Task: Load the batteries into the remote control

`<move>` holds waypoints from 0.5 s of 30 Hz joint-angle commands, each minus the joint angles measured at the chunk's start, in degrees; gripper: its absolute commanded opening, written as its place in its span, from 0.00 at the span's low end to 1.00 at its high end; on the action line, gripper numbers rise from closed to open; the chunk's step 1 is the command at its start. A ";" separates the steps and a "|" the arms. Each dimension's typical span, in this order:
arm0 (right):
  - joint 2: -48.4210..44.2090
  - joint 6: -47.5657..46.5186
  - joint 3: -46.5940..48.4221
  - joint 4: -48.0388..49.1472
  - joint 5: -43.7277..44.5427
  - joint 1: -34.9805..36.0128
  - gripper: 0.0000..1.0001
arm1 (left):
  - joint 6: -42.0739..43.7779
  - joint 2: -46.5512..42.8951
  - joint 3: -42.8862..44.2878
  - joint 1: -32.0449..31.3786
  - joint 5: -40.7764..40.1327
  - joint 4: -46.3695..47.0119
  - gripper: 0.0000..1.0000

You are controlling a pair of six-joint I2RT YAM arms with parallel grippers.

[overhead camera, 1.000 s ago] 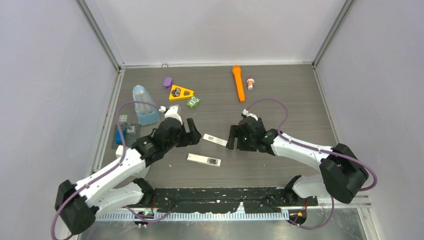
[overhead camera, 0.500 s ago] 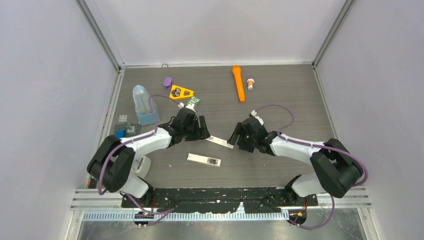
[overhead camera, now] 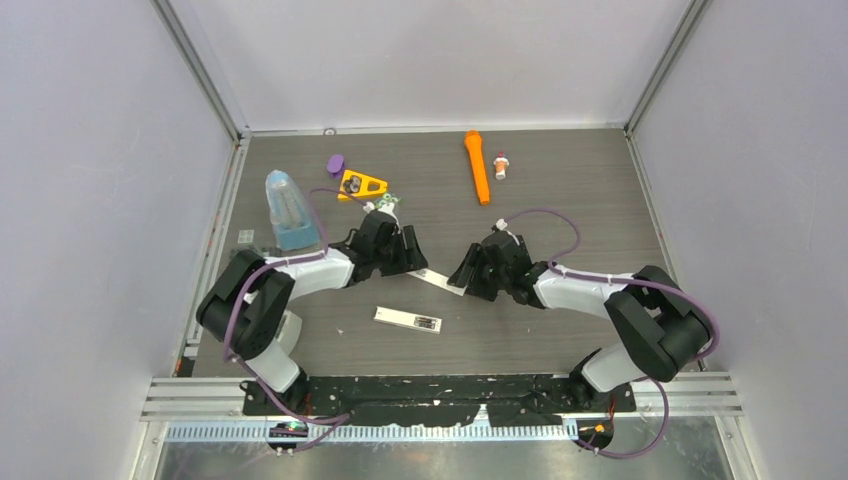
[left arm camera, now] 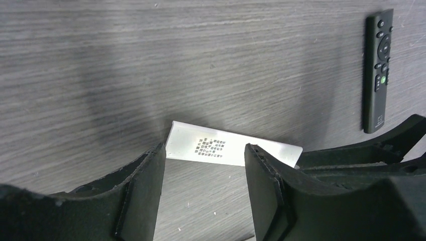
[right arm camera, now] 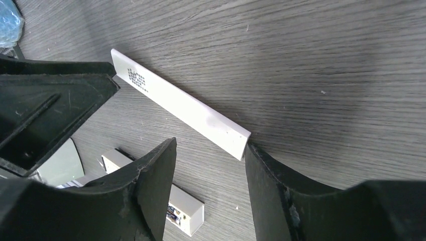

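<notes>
The remote control [overhead camera: 408, 319] lies near my right gripper, hidden from above. It appears as a dark buttoned bar [left arm camera: 379, 70] in the left wrist view. The right wrist view shows a white block [right arm camera: 187, 208] with small dark cylinders, seemingly batteries [right arm camera: 173, 215], in its side. A flat white strip [overhead camera: 438, 281] with printed text [left arm camera: 213, 149] lies between the arms. My left gripper [overhead camera: 410, 262] is open, its tips [left arm camera: 205, 150] at one end of the strip. My right gripper [overhead camera: 462, 278] is open too, one fingertip [right arm camera: 249, 150] touching the strip's other end [right arm camera: 236, 139].
At the back lie an orange torch [overhead camera: 477, 165], a small figure [overhead camera: 501, 165], a purple piece [overhead camera: 335, 163], a yellow triangle [overhead camera: 361, 184] and a green item [overhead camera: 388, 203]. A blue clear container [overhead camera: 285, 210] stands at the left. Metal rails edge the table.
Both arms have closed in on the white strip from either side, the left arm swinging down and right. Both pairs of jaws have narrowed. The remote has not moved.
</notes>
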 commanded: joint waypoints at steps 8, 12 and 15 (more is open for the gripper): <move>1.79 -1.28 -0.51 0.30 -0.20 -0.04 0.56 | 1.08 -0.95 -1.78 -0.39 0.57 2.35 0.57; 1.15 -2.65 0.66 -2.99 2.43 -0.07 0.58 | 4.80 -2.19 -0.75 -0.40 -1.69 -1.06 0.65; 0.77 -4.10 1.44 -6.45 5.28 -0.08 0.60 | 6.19 -2.36 0.01 -0.45 -2.40 -1.72 0.69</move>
